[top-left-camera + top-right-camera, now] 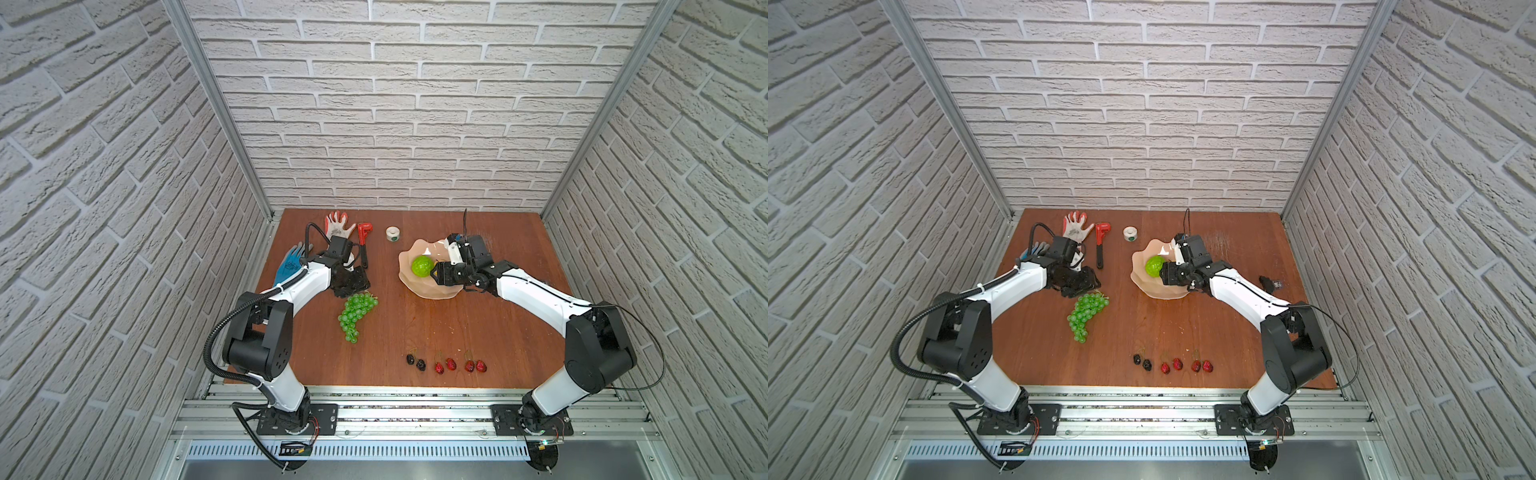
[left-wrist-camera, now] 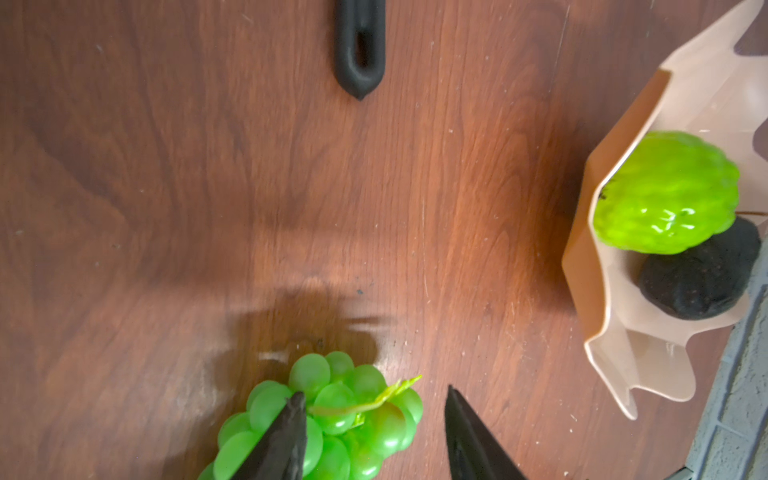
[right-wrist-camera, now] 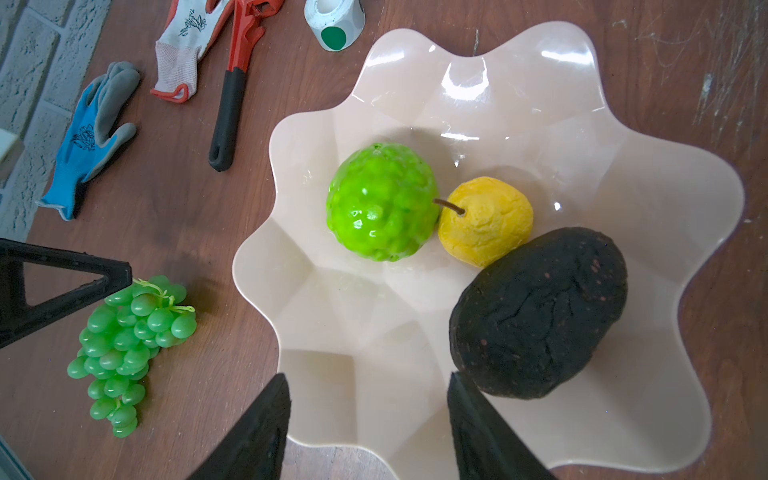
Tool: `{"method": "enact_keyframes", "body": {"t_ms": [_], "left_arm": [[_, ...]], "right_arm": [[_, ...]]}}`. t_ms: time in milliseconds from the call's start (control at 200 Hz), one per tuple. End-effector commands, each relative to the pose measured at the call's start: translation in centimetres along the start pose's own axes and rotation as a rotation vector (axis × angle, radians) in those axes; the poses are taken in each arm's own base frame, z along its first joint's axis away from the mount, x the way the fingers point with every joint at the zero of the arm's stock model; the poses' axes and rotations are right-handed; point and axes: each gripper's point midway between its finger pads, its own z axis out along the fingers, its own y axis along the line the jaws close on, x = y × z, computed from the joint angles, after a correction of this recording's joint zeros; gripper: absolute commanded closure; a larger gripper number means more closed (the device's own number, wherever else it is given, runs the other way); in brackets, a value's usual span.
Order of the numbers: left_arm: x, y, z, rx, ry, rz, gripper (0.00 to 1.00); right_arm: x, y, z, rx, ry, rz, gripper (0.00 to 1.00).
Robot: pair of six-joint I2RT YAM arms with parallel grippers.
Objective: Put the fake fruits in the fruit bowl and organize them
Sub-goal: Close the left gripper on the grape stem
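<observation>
The pale pink fruit bowl point(image 1: 405, 266) point(image 3: 623, 166) holds a bumpy lime-green ball point(image 1: 422, 266) point(image 3: 382, 208), a small yellow pear point(image 3: 486, 226) and a dark avocado point(image 3: 540, 311). My right gripper point(image 1: 434, 275) point(image 3: 369, 376) hovers open over the bowl's near side, beside the avocado, with nothing between its fingers. The green grape bunch point(image 1: 356, 313) point(image 2: 332, 415) lies on the table left of the bowl. My left gripper point(image 1: 353, 291) point(image 2: 374, 392) is open over the bunch's stem end. Three cherry pairs, one dark point(image 1: 415, 362) and two red point(image 1: 444, 366) point(image 1: 476, 366), lie near the front edge.
Behind the left arm lie an orange-and-white glove point(image 1: 338, 224), a blue glove point(image 1: 291, 264), a red wrench with a black handle point(image 1: 365, 243) and a white tape roll point(image 1: 392, 233). A small black object point(image 1: 1268, 284) lies right of the bowl. Brick-pattern walls enclose the table.
</observation>
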Motion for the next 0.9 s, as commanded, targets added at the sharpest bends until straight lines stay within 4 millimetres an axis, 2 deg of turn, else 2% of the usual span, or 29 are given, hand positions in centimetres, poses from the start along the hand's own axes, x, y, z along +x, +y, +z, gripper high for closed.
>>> {"method": "enact_keyframes", "body": {"t_ms": [0,235,535,895], "left_arm": [[-0.7,0.1,0.9,0.012,-0.034,-0.013,0.47],[-0.8,-0.2,1.5,0.016,-0.045,-0.014,0.54],[-0.8,-0.3,1.5,0.019,-0.05,-0.02,0.72],[-1.0,-0.4,2.3,0.031,-0.065,-0.021,0.82]], "right_arm": [[-1.3,0.8,-0.4,-0.025,-0.033,-0.001,0.38],[-1.3,0.8,-0.4,-0.024,-0.032,-0.001,0.38],[-1.2,0.8,-0.4,-0.027,-0.033,-0.002,0.38],[-1.2,0.8,-0.9,-0.025,-0.041,-0.001,0.39]]}}
